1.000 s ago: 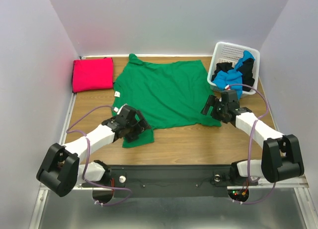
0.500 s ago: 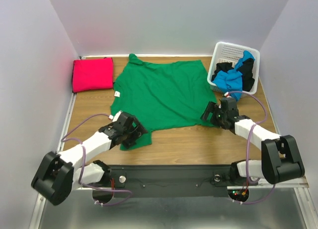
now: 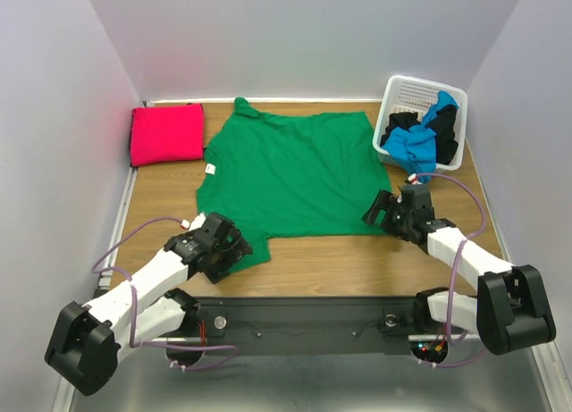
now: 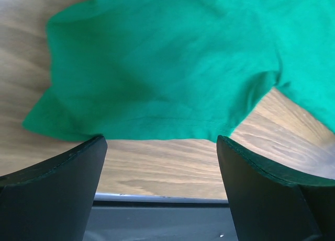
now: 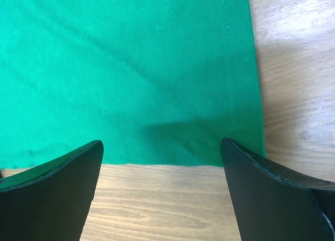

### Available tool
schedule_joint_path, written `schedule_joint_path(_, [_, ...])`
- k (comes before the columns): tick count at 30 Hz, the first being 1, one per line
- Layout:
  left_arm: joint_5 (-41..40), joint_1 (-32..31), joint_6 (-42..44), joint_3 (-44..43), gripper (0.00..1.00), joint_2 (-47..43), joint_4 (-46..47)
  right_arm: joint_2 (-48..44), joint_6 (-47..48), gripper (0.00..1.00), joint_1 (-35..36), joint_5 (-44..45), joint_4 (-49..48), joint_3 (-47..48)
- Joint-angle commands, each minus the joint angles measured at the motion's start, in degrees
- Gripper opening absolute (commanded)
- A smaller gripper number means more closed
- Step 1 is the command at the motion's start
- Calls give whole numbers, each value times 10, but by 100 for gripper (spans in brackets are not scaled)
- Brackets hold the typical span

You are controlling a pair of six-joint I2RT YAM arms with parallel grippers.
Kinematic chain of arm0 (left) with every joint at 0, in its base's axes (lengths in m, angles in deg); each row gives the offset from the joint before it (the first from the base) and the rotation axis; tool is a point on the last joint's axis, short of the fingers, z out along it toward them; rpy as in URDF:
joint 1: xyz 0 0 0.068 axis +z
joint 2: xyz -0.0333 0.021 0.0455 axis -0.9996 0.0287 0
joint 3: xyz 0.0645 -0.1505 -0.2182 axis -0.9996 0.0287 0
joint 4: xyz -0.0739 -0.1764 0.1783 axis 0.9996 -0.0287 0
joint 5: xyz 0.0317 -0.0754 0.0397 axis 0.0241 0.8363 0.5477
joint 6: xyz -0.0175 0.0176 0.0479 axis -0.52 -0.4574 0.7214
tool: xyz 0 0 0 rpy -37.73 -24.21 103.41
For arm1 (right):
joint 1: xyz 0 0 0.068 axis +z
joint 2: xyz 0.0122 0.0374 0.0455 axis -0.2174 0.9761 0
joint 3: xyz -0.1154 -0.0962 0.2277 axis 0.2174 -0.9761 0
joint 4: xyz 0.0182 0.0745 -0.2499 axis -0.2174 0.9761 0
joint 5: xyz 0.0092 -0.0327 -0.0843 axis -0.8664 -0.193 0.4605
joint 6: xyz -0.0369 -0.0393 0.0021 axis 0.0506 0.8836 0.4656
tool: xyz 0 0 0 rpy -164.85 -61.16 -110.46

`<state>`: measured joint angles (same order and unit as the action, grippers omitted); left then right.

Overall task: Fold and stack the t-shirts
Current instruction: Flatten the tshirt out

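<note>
A bright green t-shirt (image 5: 131, 68) lies flat across the upper part of the view, its stitched hem running down the right side. Its lower edge meets the wooden tabletop (image 5: 293, 68). The right end effector (image 5: 161, 147) hangs over that edge, its dark fingers (image 5: 47, 194) spread wide with nothing between them.

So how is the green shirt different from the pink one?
The green t-shirt is spread open across the middle of the table; the magenta-red t-shirt is folded into a tidy rectangle in the far left corner. Spread out, the green one covers far more table than the red one. Both are plain, single-colour cloth lying on the wood.
</note>
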<state>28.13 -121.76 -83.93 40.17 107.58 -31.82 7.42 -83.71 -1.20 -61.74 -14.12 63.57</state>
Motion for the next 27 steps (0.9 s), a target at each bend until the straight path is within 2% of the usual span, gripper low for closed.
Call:
schedule_joint_path(1, [-65, -3, -22, -44, 99, -16, -70, -29, -7, 100, 5, -22, 23, 16])
schedule_joint_path(3, [-109, -3, -40, -91, 99, -6, -112, -49, -15, 100, 5, -19, 26, 21])
schedule_joint_path(4, [-156, -3, -43, -111, 99, 1, -126, -60, -19, 100, 5, -17, 26, 22])
schedule_joint_path(7, [-212, 4, -43, -170, 99, 49, -190, -71, -24, 100, 5, -9, 34, 26])
schedule_joint_path(9, [-215, 11, -48, -173, 99, 91, -218, -79, -30, 100, 5, 6, 45, 31])
schedule_joint_path(12, [-180, 19, -37, -155, 99, 130, -206, -87, -44, 100, 4, 28, 48, 25])
schedule_joint_path(20, [-165, 21, -40, -145, 98, 114, -189, -66, -47, 100, 5, 30, 49, 29])
schedule_joint_path(23, [-168, 21, -36, -151, 91, 132, -189, -58, -45, 100, 5, 50, 50, 34])
schedule_joint_path(24, [-164, 21, -19, -154, 83, 146, -171, -57, -44, 100, 5, 50, 50, 39])
schedule_joint_path(27, [-96, 19, 4, -139, 73, 158, -111, -58, -43, 100, 5, 52, 50, 42])
